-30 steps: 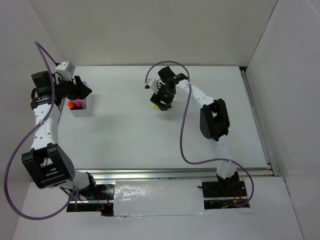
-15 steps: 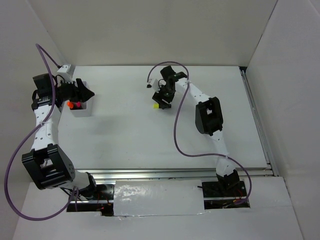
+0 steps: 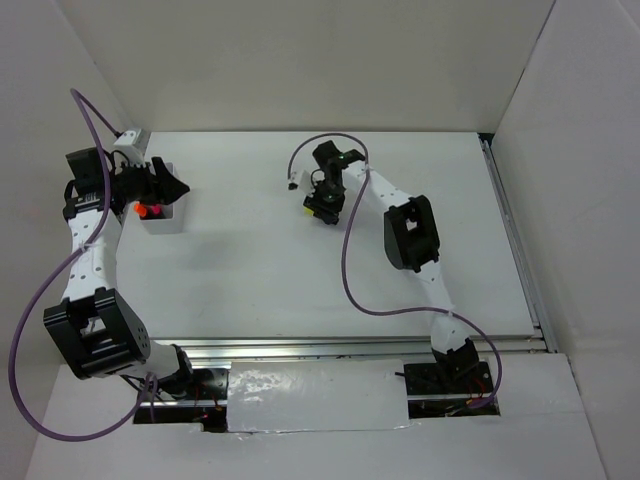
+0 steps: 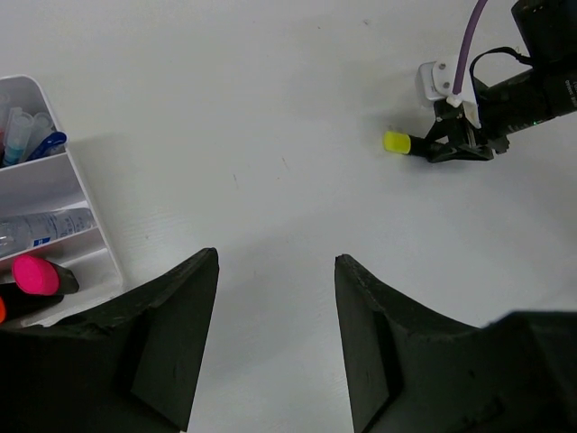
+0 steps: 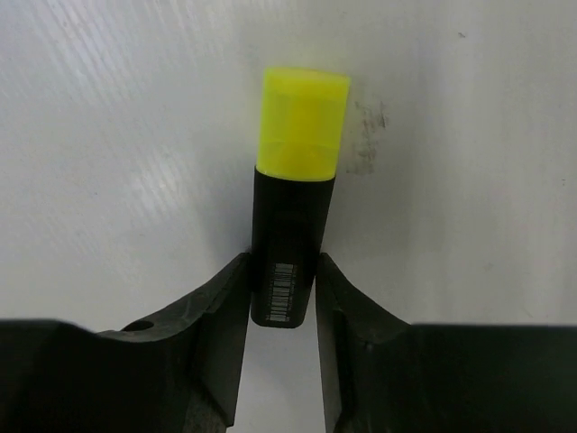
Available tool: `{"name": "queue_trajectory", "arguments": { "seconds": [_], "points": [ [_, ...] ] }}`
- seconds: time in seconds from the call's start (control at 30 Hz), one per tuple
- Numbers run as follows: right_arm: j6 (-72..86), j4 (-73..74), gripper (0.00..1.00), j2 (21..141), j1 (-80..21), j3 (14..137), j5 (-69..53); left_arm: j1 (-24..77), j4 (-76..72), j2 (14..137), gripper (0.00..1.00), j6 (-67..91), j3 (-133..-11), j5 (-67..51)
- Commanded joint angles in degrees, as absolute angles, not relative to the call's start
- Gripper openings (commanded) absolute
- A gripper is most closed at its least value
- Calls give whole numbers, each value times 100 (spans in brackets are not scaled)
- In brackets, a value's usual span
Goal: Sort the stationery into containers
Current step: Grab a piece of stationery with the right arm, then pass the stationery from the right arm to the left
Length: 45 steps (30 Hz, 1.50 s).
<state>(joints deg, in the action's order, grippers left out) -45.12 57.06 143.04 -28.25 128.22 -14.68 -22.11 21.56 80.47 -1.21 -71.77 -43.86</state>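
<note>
A black highlighter with a yellow cap lies on the white table at the back centre. My right gripper is down over it, and both fingers press against the sides of its black body; in the left wrist view the cap sticks out of that gripper. The white compartmented container stands at the far left. It holds a pink-capped highlighter, a clear bottle and blue pens. My left gripper hovers open and bare beside it.
White walls enclose the table on the left, back and right. A purple cable loops off the right arm over the table's middle. The right arm's elbow housing hangs above the right half.
The right gripper has dropped onto the yellow-capped highlighter and its fingers have drawn in against its body. The left arm shifted slightly, then held still beside the container.
</note>
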Motion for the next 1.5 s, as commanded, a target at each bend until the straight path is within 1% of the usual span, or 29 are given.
{"name": "queue_trajectory", "arguments": {
  "seconds": [0.0, 0.07, 0.1, 0.17, 0.2, 0.3, 0.43, 0.53, 0.6, 0.83, 1.03, 1.2, 1.4, 1.47],
  "points": [
    [-4693, 5959, 36, 14335, -3014, 12692, -1327, -2224, 2136, 7823, 66, -62, -7172, -4596],
    [-4658, 5933, 29, 14265, -3041, 12578, -1318, -2224, 1996, 7691, 65, -53, -7067, -4640],
    [-4597, 5907, 21, 14204, -3058, 12516, -1292, -2224, 1908, 7630, 65, 200, -6927, -4684],
    [-4501, 5722, 14, 13888, -3111, 12254, -1301, -2224, 1689, 7401, 64, 516, -6716, -4851],
    [-4326, 5600, 6, 13713, -3137, 12148, -1309, -2224, 1409, 7313, 64, 666, -6506, -4930],
    [-3825, 5108, 0, 12678, -3243, 11708, -1554, -2224, 829, 7032, 65, 1430, -6083, -5194],
    [-3069, 4283, 0, 11613, -3489, 11041, -1967, -2171, 475, 6952, 65, 2633, -5670, -5414],
    [-2585, 3703, 0, 10970, -3761, 10373, -2179, -2101, 562, 7101, 66, 3057, -5546, -5413],
    [-2374, 3560, 0, 10759, -4024, 10301, -2241, -2048, 554, 7163, 66, 3181, -5458, -5581],
    [-2066, 3700, 0, 10758, -4710, 10634, -2233, -1662, 439, 6953, 68, 3279, -5519, -5599],
    [-2013, 3533, 0, 10819, -4922, 10643, -2118, -1284, 729, 6908, 70, 2998, -5616, -5511],
    [-1995, 3612, 0, 10951, -5001, 10802, -2083, -1011, 782, 6952, 70, 2927, -5555, -5493],
    [-2013, 3586, 0, 10969, -5019, 10802, -2048, -844, 624, 6943, 68, 3006, -5423, -5634],
    [-2004, 3577, 0, 10977, -5019, 10811, -2022, -817, 624, 6961, 64, 2997, -5405, -5669]
  ]
}}
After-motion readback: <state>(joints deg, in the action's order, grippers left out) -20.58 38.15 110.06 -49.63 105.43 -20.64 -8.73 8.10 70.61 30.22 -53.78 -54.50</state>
